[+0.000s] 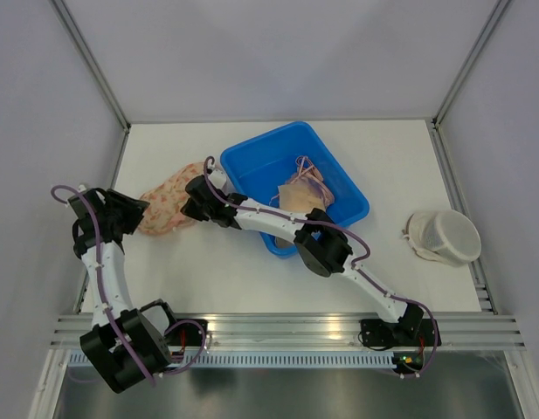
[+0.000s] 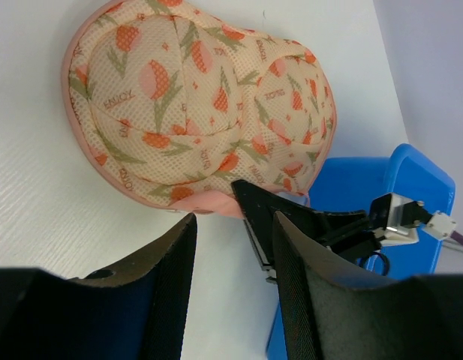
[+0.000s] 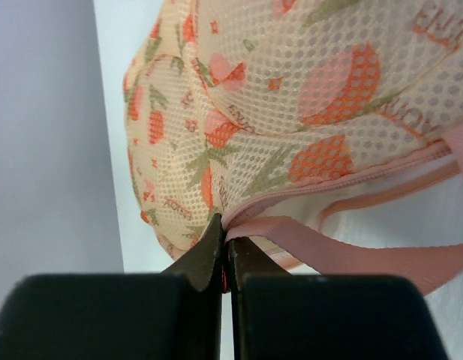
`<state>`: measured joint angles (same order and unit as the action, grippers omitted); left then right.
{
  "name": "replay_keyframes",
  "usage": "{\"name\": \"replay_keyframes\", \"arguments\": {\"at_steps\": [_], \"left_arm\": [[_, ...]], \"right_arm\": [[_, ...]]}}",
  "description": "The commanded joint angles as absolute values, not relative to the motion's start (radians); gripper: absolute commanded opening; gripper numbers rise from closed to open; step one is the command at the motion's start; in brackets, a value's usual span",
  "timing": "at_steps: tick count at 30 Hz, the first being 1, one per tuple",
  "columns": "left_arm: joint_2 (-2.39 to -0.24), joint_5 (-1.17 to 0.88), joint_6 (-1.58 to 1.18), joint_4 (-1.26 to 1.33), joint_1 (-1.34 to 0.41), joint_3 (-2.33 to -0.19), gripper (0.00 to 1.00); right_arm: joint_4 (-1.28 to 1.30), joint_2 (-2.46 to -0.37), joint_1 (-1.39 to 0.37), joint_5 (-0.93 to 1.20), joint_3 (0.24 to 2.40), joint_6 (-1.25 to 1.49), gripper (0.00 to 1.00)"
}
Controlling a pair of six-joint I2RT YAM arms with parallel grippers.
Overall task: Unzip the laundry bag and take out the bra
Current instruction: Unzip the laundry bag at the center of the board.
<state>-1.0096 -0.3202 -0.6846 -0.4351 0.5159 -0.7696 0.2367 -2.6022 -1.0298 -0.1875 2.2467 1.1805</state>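
R gripper (image 3: 227,259) is pinched tight on the end of the laundry bag (image 3: 291,112) zip (image 3: 381,176). The zip runs off to its right. L gripper (image 2: 233,225) is half open, empty, bag just ahead.

We see a flowery laundry bag (image 1: 169,206) lying on the white surface (image 1: 383,157) near its left edge. The left end effector (image 1: 140,214) sits at the bag's left side and the right end effector (image 1: 190,206) at its right side. A blue tub (image 1: 263,168) with a pale cloth (image 1: 302,192) inside stands mid-surface. A round white mesh pouch (image 1: 444,237) lies near the right edge.
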Motion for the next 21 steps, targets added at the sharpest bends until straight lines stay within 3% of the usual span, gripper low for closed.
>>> {"name": "replay_keyframes", "arguments": {"at_steps": [1,13,21], "left_arm": [[-0.991,-0.36,-0.657,-0.393,0.522,-0.736,0.5],[-1.008,-0.56,-0.669,-0.295,0.515,-0.637,0.5],[-0.985,-0.568,-0.693,-0.207,0.463,-0.5,0.5]], "right_arm": [[0.216,-2.496,-1.022,-0.184,2.258,1.15,0.01],[0.207,-2.482,-1.0,-0.156,2.296,1.198,0.0],[0.189,-2.488,-0.996,-0.144,2.301,1.223,0.0]]}}
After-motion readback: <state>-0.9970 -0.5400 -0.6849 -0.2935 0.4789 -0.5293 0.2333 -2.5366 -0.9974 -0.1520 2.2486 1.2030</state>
